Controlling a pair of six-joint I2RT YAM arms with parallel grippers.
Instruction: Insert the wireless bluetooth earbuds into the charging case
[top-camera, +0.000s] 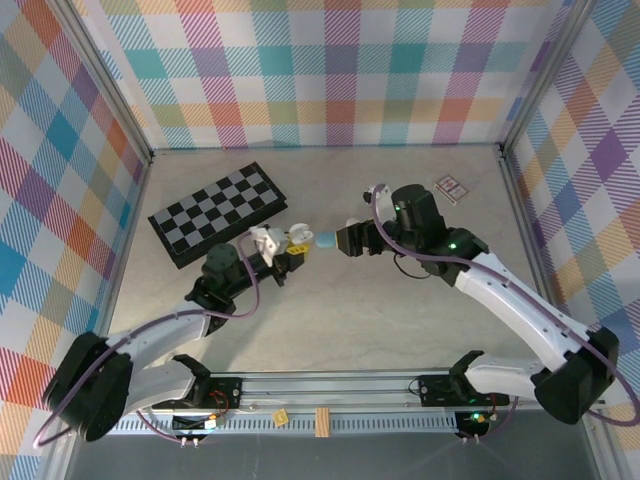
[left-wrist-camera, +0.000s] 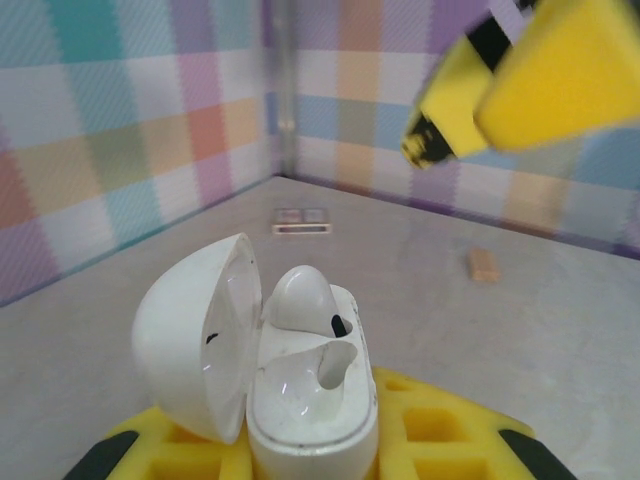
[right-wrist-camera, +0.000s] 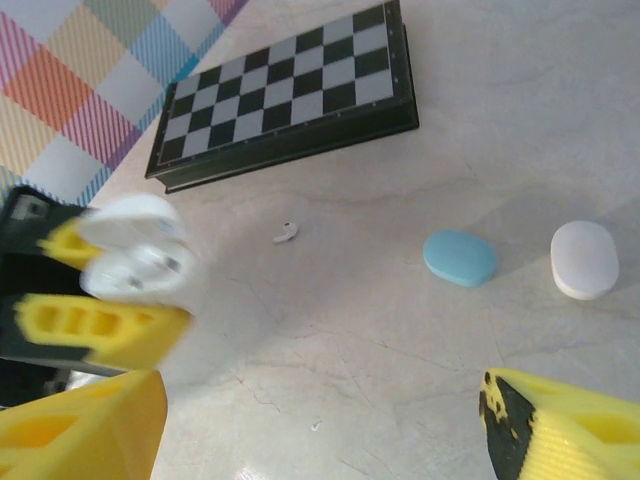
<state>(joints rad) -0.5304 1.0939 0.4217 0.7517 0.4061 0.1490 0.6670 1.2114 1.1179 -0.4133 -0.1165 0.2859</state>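
My left gripper (left-wrist-camera: 312, 450) is shut on the base of a white charging case (left-wrist-camera: 305, 400), held up off the table with its lid swung open to the left. One white earbud (left-wrist-camera: 300, 296) sits in the case's far socket; the near socket is empty. Another white earbud (right-wrist-camera: 286, 232) lies loose on the table below the chessboard. My right gripper (right-wrist-camera: 320, 440) hovers open and empty above the table, facing the case (right-wrist-camera: 135, 255). From above, the two grippers (top-camera: 295, 242) (top-camera: 345, 240) face each other at mid-table.
A closed pale blue case (right-wrist-camera: 460, 257) and a closed white case (right-wrist-camera: 585, 260) lie on the table. A folded chessboard (top-camera: 218, 212) sits at the back left. A small card (top-camera: 452, 186) lies at the back right, and a small wooden block (left-wrist-camera: 483, 265) rests on the table.
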